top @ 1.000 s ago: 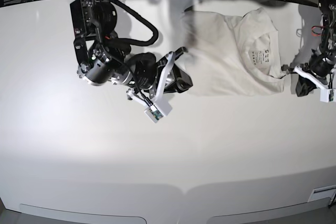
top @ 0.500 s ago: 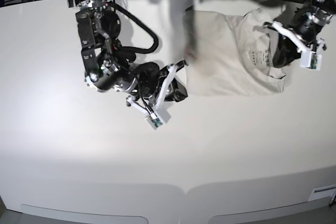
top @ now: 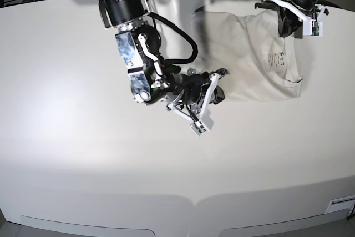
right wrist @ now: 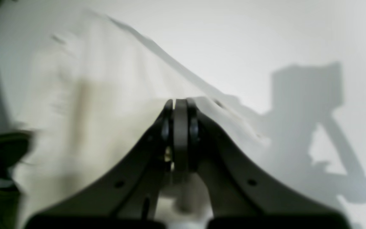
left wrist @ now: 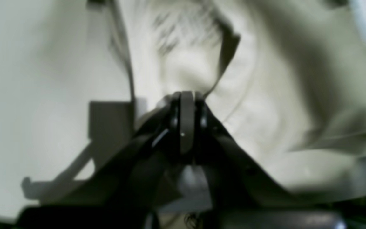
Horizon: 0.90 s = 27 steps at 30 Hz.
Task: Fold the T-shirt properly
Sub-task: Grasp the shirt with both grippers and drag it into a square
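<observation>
- The T-shirt (top: 249,59) lies partly folded at the far right of the white bench (top: 83,165), its neck label (top: 279,59) facing up.
- The left gripper (top: 285,26) is over the shirt's far right corner; its fingers (left wrist: 186,105) are pressed together. Whether any cloth is pinched between them is not clear.
- The right gripper (top: 217,88) sits at the shirt's near left edge, fingers (right wrist: 179,111) fully closed. Blur hides whether they grip the cloth.

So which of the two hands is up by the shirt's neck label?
The left hand, at the T-shirt's far edge near the label; the right hand sits at the near edge, away from it.
</observation>
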Motion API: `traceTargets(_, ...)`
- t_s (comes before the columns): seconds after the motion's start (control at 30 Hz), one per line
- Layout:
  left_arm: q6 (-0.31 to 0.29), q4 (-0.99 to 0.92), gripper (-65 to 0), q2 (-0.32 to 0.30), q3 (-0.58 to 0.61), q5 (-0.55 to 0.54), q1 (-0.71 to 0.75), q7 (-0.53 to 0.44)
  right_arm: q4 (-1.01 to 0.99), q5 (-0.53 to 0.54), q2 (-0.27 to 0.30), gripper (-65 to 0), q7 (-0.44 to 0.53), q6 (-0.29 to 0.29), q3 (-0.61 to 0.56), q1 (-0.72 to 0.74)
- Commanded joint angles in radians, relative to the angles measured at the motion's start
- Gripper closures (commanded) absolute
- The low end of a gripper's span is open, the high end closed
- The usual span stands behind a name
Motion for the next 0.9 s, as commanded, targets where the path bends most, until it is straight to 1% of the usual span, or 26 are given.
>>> traceTargets(0.0, -0.003, -0.024, 0.0, -0.010, -0.009, 0.005, -0.008, -0.022, -0.002, -0.005, -0.008, 0.0, 0.037, 0.008, -0.005, 0.023)
traceTargets(0.17, -0.003, -0.223, 0.0, -0.010, -0.039, 0.073, -0.116, -0.035, -0.051, -0.090, -0.008, 0.0, 0.046, 0.008, -0.003, 0.015)
traceTargets(0.3, -0.003, -0.311, 0.0, -0.030, -0.057, 0.089, -0.188, -0.035, -0.051, -0.124, -0.008, 0.0, 0.021, 0.007, -0.002, 0.008)
traceTargets(0.4, -0.003, -0.327, 0.0, -0.055, -0.056, 0.089, -0.224, -0.035, -0.050, -0.127, 0.005, 0.0, -0.021, 0.012, -0.002, -0.005)
traceTargets(0.5, -0.003, -0.327, 0.0, -0.068, -0.056, 0.089, -0.253, -0.035, -0.016, -0.126, 0.023, 0.0, -0.024, 0.023, -0.002, -0.036)
traceTargets(0.73, -0.004, -0.327, 0.0, -0.067, -0.056, 0.089, -0.332, -0.035, 0.141, -0.126, 0.085, 0.0, -0.038, 0.023, -0.002, -0.172)
traceTargets(0.8, -0.012, -0.327, 0.0, -0.067, -0.056, 0.089, -0.354, -0.035, 0.185, -0.126, 0.099, 0.0, -0.037, 0.023, -0.002, -0.219)
traceTargets(0.87, -0.041, -0.327, 0.0, -0.064, -0.055, 0.087, -0.378, -0.035, 0.232, -0.126, 0.111, 0.0, -0.036, 0.023, -0.002, -0.267)
